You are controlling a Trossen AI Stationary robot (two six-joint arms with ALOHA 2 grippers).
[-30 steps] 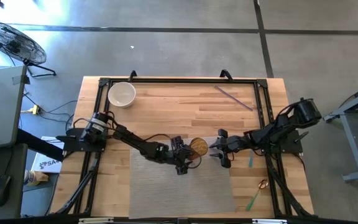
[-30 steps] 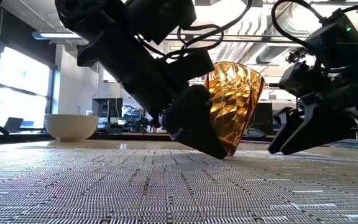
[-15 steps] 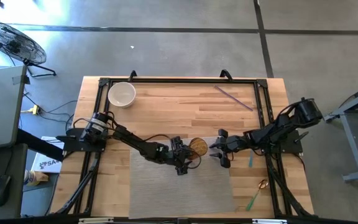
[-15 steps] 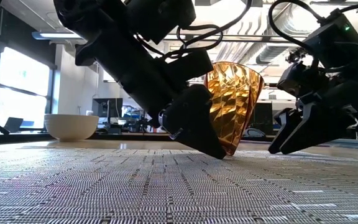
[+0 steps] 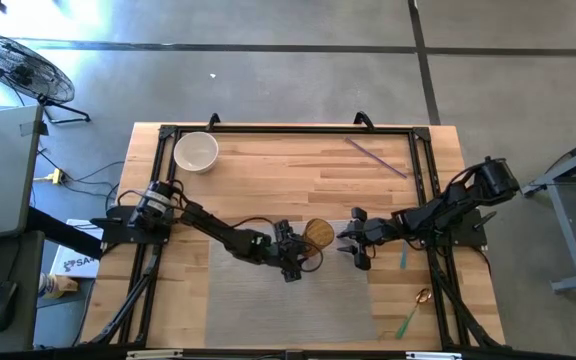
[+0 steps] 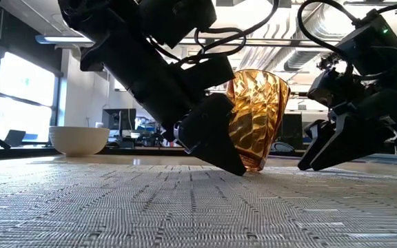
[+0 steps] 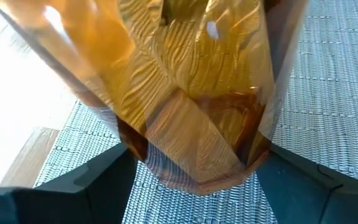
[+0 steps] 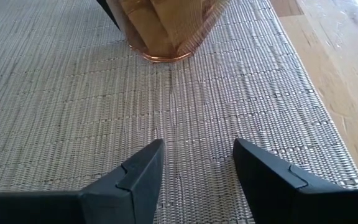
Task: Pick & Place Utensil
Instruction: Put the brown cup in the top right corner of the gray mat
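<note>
An amber ribbed glass cup (image 5: 318, 234) (image 6: 259, 117) stands nearly upright on a grey woven placemat (image 5: 268, 300) at the table's middle. My left gripper (image 5: 306, 252) (image 7: 194, 186) reaches in from the left and is shut on the cup's lower part. My right gripper (image 5: 352, 246) (image 8: 197, 162) (image 6: 322, 151) hangs open just above the mat, a little to the right of the cup, touching nothing. A purple utensil (image 5: 375, 157) lies on the wood at the far right. A teal utensil (image 5: 404, 258) and a green one (image 5: 408, 322) lie by the right edge. My left gripper holds the cup by its lower wall, just above the base (image 7: 197, 177), pinched between the two fingers (image 7: 98, 180), one on each side. The fingers slant down from the table's left. The cup stands almost upright, its base (image 6: 257, 167) at the mat.
A white bowl (image 5: 196, 152) (image 6: 79, 140) sits at the far left corner. The green utensil's copper-coloured spoon bowl lies near the right edge. Bare wood stretches across the far half of the table, and the mat's near half (image 8: 104, 93) is open.
The cup, tilted with its rim leaning toward the right gripper a second ago, has come nearly upright and its base has settled onto the mat. My left gripper has tipped slightly with it while keeping its hold.
</note>
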